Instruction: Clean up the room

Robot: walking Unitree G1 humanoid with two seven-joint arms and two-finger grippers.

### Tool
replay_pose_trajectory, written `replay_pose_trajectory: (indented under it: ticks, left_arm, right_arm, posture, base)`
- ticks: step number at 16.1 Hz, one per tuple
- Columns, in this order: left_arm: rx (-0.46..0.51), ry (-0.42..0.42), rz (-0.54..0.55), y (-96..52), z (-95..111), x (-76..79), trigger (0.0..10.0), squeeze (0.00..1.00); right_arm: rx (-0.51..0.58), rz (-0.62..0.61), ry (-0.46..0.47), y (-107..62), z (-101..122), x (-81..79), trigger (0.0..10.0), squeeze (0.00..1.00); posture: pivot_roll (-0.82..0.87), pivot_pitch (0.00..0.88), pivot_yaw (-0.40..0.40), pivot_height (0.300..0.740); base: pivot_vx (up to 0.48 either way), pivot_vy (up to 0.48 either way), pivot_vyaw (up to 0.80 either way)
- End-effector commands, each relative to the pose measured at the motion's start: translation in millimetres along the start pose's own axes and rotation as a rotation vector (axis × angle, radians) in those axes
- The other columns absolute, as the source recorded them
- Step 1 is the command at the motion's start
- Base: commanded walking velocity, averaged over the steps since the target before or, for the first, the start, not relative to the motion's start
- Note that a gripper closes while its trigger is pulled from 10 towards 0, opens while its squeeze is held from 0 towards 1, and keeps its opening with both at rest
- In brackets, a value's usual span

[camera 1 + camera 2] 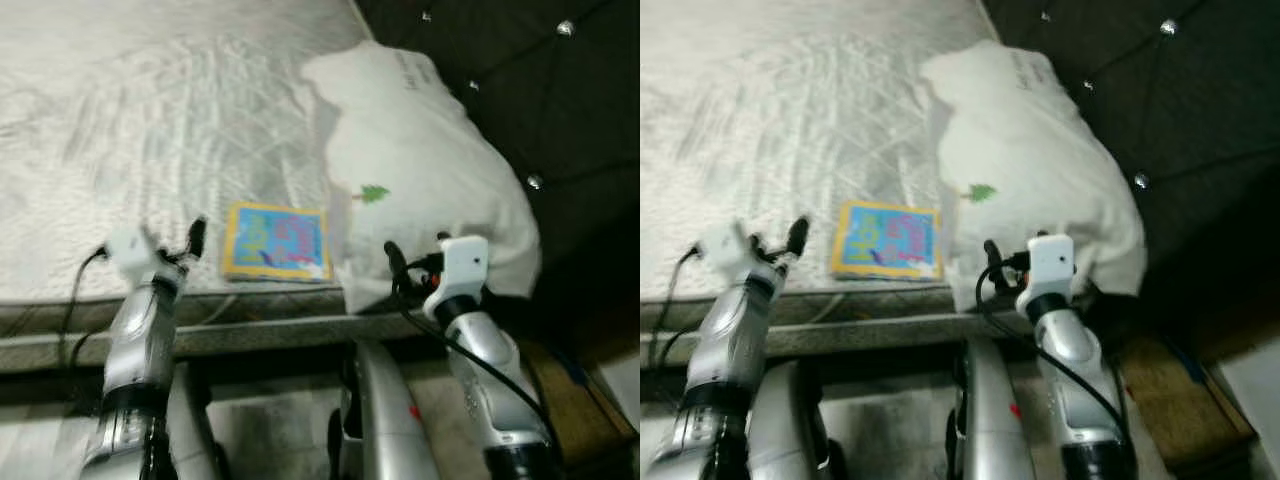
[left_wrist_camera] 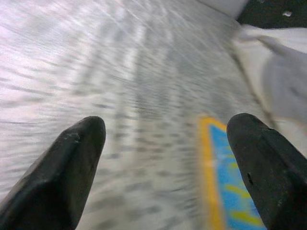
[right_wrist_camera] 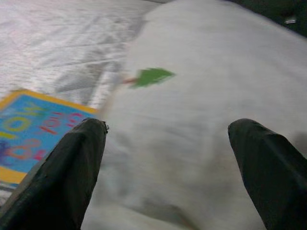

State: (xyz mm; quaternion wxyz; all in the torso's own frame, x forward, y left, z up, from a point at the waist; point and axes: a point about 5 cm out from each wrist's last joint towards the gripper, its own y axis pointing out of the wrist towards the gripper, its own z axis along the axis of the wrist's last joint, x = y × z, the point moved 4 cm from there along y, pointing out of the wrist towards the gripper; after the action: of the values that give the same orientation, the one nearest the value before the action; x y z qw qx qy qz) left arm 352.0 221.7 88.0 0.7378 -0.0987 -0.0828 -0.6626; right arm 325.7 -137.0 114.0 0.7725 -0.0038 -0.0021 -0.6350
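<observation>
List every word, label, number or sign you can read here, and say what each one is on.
Nothing reads with certainty.
Book on the mattress: large coloured letters on its blue, yellow-edged cover, too blurred to read.
Pillow: a short line of grey print near its top edge, too small to read.
Pillow: a small green tree picture, with no words.

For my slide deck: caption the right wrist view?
Right gripper, fingers open, over a white pillow beside a colourful book on the mattress.

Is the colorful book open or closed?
Closed. The book lies flat on the mattress beside the pillow, its blue, yellow-edged cover up; no pages show.
</observation>
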Motion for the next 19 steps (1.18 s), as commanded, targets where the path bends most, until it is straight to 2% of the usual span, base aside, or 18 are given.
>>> replay_pose_trajectory:
  ticks: [1,3,4,5,6,8,12,15,16,18,19]
  left_arm:
    - [0.049,0.075,-0.012,-10.4,9,10.1,10.0,1.00]
    - [0.118,0.174,-0.038,-27.4,19,13.1,10.0,1.00]
    - [0.119,0.192,-0.005,-33.1,22,10.0,10.0,1.00]
    - [0.115,0.184,-0.028,-37.4,25,12.5,10.0,0.00]
    - [0.121,0.194,-0.074,-42.8,29,19.6,10.0,0.00]
    - [0.113,0.183,-0.096,-45.3,29,27.4,10.0,0.00]
    - [0.082,0.195,-0.118,-44.4,24,36.7,10.0,0.00]
    - [0.060,0.258,-0.038,-41.5,23,29.6,10.0,0.00]
    - [0.066,0.228,-0.072,-41.7,24,31.2,10.0,0.00]
    - [0.077,0.231,-0.053,-41.2,24,27.4,10.0,0.00]
    - [0.082,0.218,-0.061,-39.3,25,30.3,10.0,0.00]
  right_arm:
    - [-0.005,-0.032,0.038,1.8,-1,4.7,10.0,0.00]
    - [0.006,-0.025,0.062,5.1,0,2.0,10.0,0.00]
    - [0.015,-0.032,0.092,8.7,3,2.1,10.0,0.00]
    - [0.021,-0.040,0.072,11.8,6,3.2,10.0,0.00]
    - [0.035,-0.048,0.066,14.2,8,5.9,10.0,0.00]
    - [0.057,-0.067,0.094,16.8,14,11.0,10.0,0.00]
    - [0.064,-0.056,0.090,19.9,18,9.3,10.0,0.00]
    - [0.063,-0.051,0.085,22.0,19,10.0,10.0,0.00]
    - [0.066,-0.053,0.083,23.3,20,11.0,10.0,0.00]
    - [0.077,-0.062,0.073,27.8,25,15.0,10.0,0.00]
    - [0.080,-0.064,0.067,29.0,26,16.7,10.0,0.00]
  posture:
    - [0.01,0.045,-0.094,0.516]
    - [0.03,0.041,-0.093,0.516]
    - [0.03,0.039,-0.092,0.516]
    - [0.04,0.037,-0.088,0.516]
    - [0.04,0.035,-0.083,0.516]
    - [0.03,0.031,-0.090,0.521]
    - [0.02,0.020,-0.109,0.570]
    - [0.02,0.013,-0.120,0.604]
    - [0.02,0.013,-0.121,0.609]
    - [0.01,0.010,-0.121,0.629]
    - [0.01,0.008,-0.121,0.644]
  base:
    - [0.000,0.000,0.00]
    - [0.000,0.000,0.00]
    - [0.000,0.000,0.00]
    - [0.000,0.000,0.00]
    - [0.000,0.000,0.00]
    - [0.000,0.000,0.00]
    - [0.000,0.000,0.00]
    - [0.000,0.000,0.00]
    - [0.000,0.000,0.00]
    - [0.000,0.000,0.00]
    - [0.000,0.000,0.00]
